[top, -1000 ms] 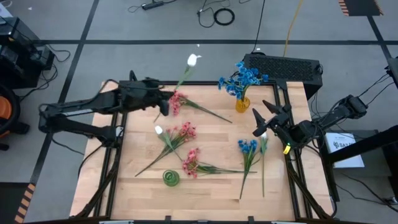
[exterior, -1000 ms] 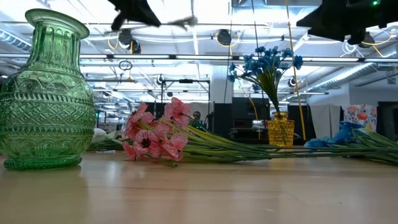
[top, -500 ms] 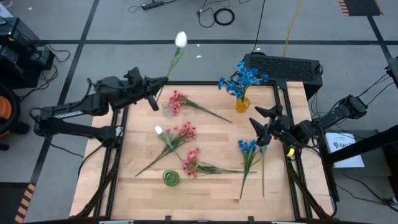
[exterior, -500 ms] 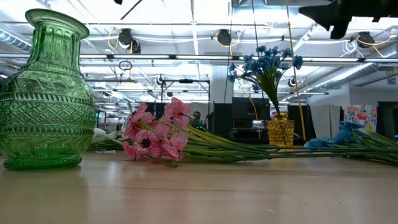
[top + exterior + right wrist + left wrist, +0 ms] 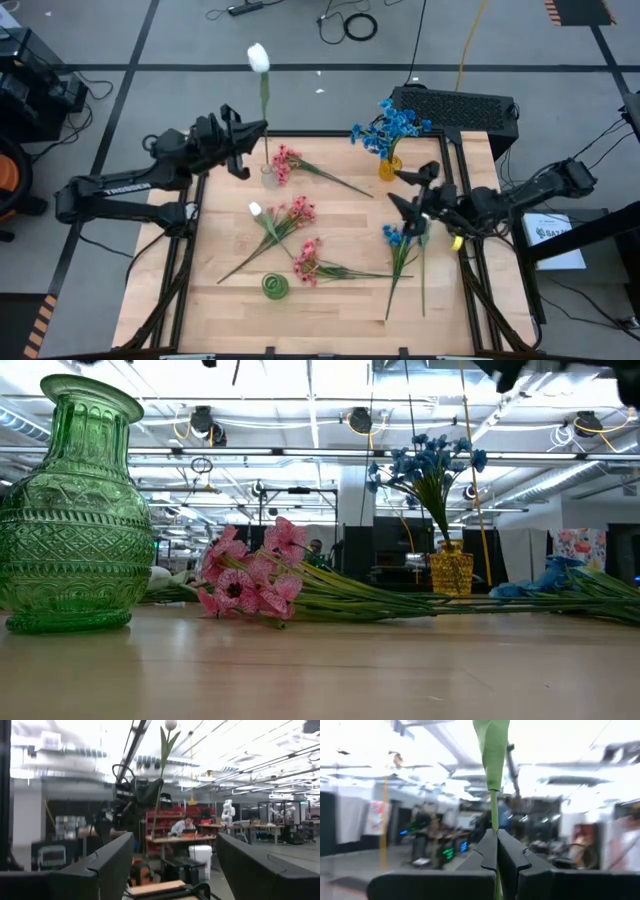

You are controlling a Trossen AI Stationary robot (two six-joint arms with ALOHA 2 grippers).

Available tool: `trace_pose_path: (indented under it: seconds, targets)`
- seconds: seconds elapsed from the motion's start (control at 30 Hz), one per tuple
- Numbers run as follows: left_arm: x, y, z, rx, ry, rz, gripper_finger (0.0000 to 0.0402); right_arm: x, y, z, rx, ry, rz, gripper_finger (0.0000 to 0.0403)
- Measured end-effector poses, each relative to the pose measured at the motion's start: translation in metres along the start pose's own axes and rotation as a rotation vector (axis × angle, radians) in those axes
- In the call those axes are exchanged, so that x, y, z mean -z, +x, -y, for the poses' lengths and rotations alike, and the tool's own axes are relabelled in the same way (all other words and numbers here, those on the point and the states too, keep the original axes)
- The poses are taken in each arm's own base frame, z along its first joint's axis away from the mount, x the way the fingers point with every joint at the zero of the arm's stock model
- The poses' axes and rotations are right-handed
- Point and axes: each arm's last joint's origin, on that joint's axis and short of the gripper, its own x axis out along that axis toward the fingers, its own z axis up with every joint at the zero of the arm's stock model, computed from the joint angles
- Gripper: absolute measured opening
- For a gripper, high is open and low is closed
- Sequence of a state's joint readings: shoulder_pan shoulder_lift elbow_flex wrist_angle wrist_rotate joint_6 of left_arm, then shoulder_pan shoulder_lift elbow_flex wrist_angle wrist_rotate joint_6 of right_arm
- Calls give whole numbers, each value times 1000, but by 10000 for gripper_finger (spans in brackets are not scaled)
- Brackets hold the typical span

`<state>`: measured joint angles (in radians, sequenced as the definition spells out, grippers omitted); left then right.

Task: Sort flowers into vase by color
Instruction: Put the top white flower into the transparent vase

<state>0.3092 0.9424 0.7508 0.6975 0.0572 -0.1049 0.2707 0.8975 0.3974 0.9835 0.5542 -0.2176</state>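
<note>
Swung upright since a second ago, the white flower [image 5: 258,57] now stands nearly vertical over the table's 11 o'clock corner, pinched midway along its stem by the left gripper [image 5: 243,150], whose fingers [image 5: 492,851] are pressed together on the thin green stalk. It looks light and whippy, its bloom likely to sway, so a hold near the stem's middle suits threading it into the small clear vase [image 5: 270,177] just below. Pink sprigs [image 5: 297,212] lie loose around the centre, the green vase [image 5: 275,287] sits at 6 o'clock, and the yellow vase [image 5: 389,165] with blue blossoms stands at 1 o'clock. At 3 o'clock the right gripper [image 5: 408,198], fingers spread, has moved inward above the loose blue flowers [image 5: 398,236].
</note>
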Motion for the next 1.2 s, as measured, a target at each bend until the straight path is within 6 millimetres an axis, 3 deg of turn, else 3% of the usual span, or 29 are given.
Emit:
trace_pose_path:
  seconds: [0.2,0.33,0.47,0.67,0.83,1.03,1.2]
  targets:
    - [14,-11,3,124,-62,90,0,-5,71,-12,-110,-96,-107,274]
    - [12,-11,4,145,-59,103,0,16,121,-9,-146,-138,-164,274]
    - [12,-11,5,182,-54,102,0,38,167,3,-225,-72,-188,274]
    - [12,-11,6,216,-53,96,0,75,222,13,-330,18,-231,274]
    - [14,-11,6,227,-55,75,0,95,251,12,-423,78,-237,274]
    - [16,-11,6,243,-52,51,0,99,266,9,-451,82,-211,272]
    - [17,-11,6,243,-53,43,0,95,269,9,-452,85,-198,223]
